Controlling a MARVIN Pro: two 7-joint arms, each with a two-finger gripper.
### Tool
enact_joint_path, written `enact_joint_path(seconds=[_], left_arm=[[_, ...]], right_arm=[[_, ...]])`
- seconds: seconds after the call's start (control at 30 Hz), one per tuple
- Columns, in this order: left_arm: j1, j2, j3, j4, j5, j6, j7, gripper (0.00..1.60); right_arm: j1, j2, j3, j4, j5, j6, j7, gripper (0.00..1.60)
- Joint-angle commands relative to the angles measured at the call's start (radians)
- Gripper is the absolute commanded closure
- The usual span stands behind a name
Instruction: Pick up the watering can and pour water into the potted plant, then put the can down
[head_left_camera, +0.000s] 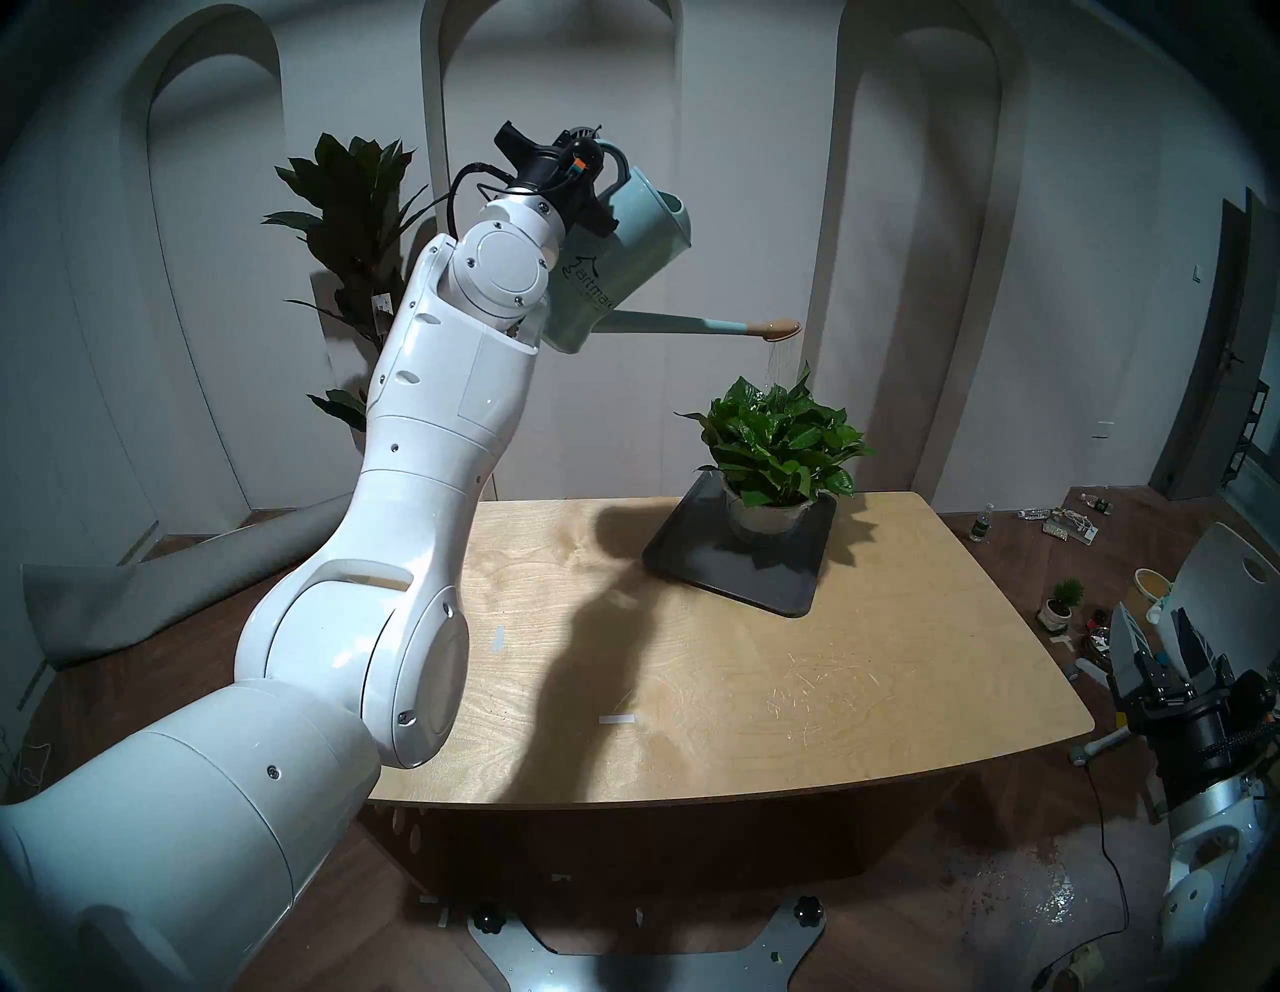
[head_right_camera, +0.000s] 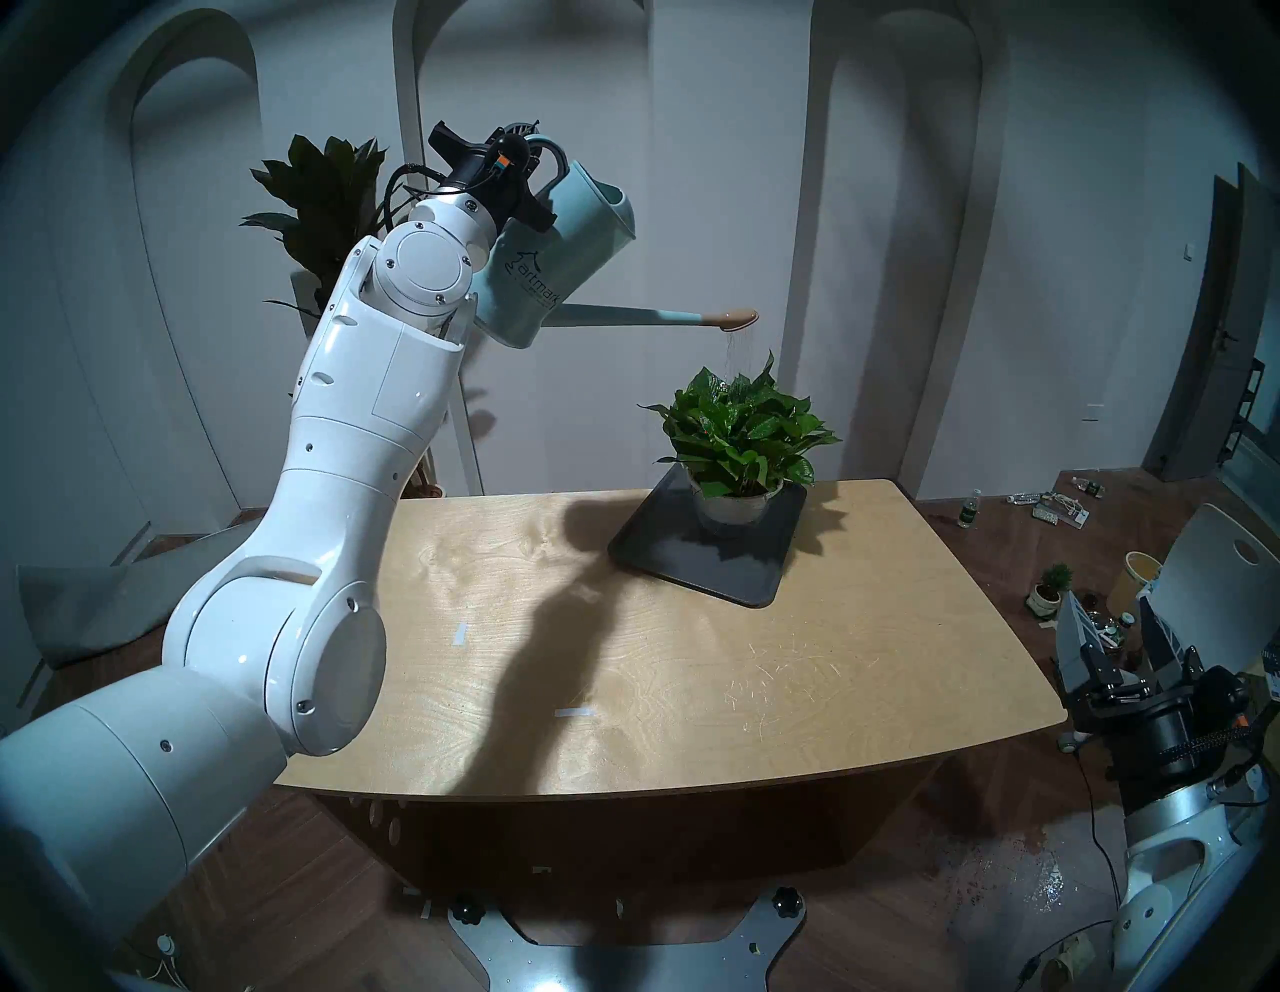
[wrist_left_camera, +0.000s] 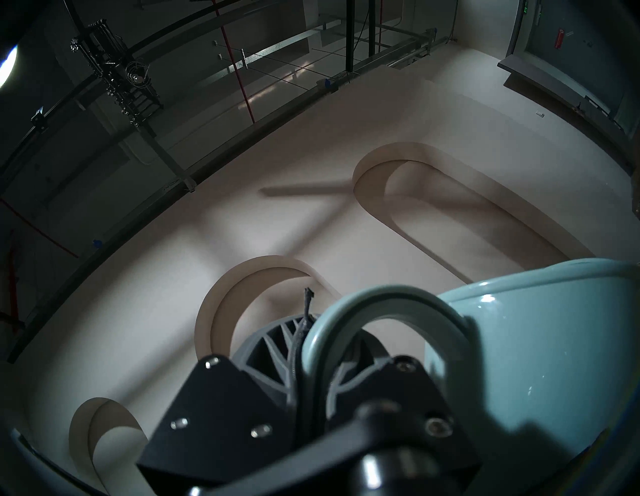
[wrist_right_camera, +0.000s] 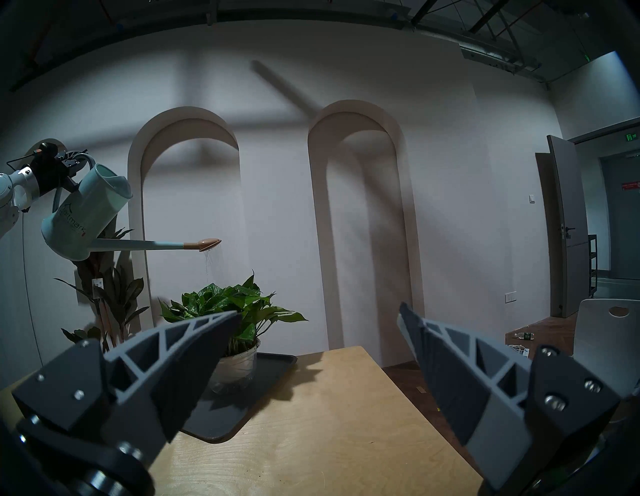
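The pale teal watering can (head_left_camera: 623, 256) (head_right_camera: 554, 256) (wrist_right_camera: 86, 211) hangs tilted high above the table's back, spout level and pointing right. My left gripper (head_left_camera: 589, 149) (head_right_camera: 530, 142) (wrist_left_camera: 311, 346) is shut on its loop handle (wrist_left_camera: 381, 308). Thin streams of water fall from the tan rose tip (head_left_camera: 779, 329) (wrist_right_camera: 207, 244) onto the potted plant (head_left_camera: 779, 443) (head_right_camera: 741, 429) (wrist_right_camera: 235, 304), whose pale round pot (head_left_camera: 762, 516) stands on a dark tray (head_left_camera: 734, 568). My right gripper (head_left_camera: 1153, 644) (head_right_camera: 1108, 630) (wrist_right_camera: 318, 315) is open and empty beside the table's right edge.
A tall dark-leaved plant (head_left_camera: 353, 228) stands behind my left arm. The wooden table (head_left_camera: 866, 693) carries small tape marks. On the floor at right are a tiny potted plant (head_left_camera: 1063, 599), bottles, a cup and a white chair (head_left_camera: 1226, 575).
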Motion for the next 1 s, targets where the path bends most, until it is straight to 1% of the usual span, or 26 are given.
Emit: enact_joint_path(seconds=[0.0, 0.03, 0.1, 0.23, 0.27, 0.4, 0.47, 0.57, 0.67, 0.77, 0.8, 0.83, 0.97], left_arm=[[-0.115, -0.010, -0.035, -0.050, -0.023, -0.038, 0.016, 1.60], [-0.133, -0.016, -0.042, -0.040, -0.036, -0.042, 0.013, 1.60], [-0.112, -0.023, -0.054, -0.065, -0.049, -0.056, 0.016, 1.60], [-0.135, -0.035, -0.081, -0.043, -0.090, -0.072, 0.015, 1.60], [-0.128, -0.041, -0.092, -0.049, -0.101, -0.070, 0.018, 1.60], [-0.143, -0.065, -0.140, -0.029, -0.149, -0.046, 0.037, 1.60], [-0.148, -0.080, -0.162, -0.013, -0.175, -0.037, 0.047, 1.60], [-0.161, -0.113, -0.206, 0.053, -0.231, -0.040, 0.075, 1.60], [-0.124, -0.142, -0.236, 0.082, -0.271, -0.065, 0.111, 1.60], [-0.075, -0.160, -0.248, 0.075, -0.290, -0.083, 0.132, 1.60], [-0.061, -0.166, -0.252, 0.071, -0.296, -0.086, 0.136, 1.60], [-0.039, -0.177, -0.260, 0.055, -0.307, -0.072, 0.139, 1.60], [0.022, -0.204, -0.281, 0.006, -0.334, -0.060, 0.151, 1.60]], right_arm=[[-0.002, -0.002, 0.001, -0.020, -0.001, -0.003, 0.003, 0.00], [-0.003, -0.002, 0.001, -0.021, -0.001, -0.003, 0.003, 0.00], [-0.003, -0.003, 0.002, -0.022, -0.001, -0.003, 0.003, 0.00], [-0.005, -0.004, 0.002, -0.025, -0.001, -0.003, 0.003, 0.00], [-0.006, -0.005, 0.002, -0.025, -0.001, -0.003, 0.003, 0.00], [-0.007, -0.005, 0.002, -0.027, -0.001, -0.003, 0.003, 0.00], [-0.008, -0.006, 0.002, -0.028, -0.001, -0.003, 0.002, 0.00], [-0.013, -0.010, 0.003, -0.034, -0.002, -0.002, 0.001, 0.00], [-0.018, -0.014, 0.003, -0.040, -0.003, 0.000, -0.002, 0.00], [-0.020, -0.017, 0.003, -0.043, -0.004, 0.001, -0.004, 0.00], [-0.020, -0.017, 0.003, -0.044, -0.004, 0.002, -0.004, 0.00], [-0.020, -0.017, 0.003, -0.044, -0.004, 0.002, -0.005, 0.00], [-0.021, -0.018, 0.003, -0.045, -0.005, 0.002, -0.006, 0.00]])
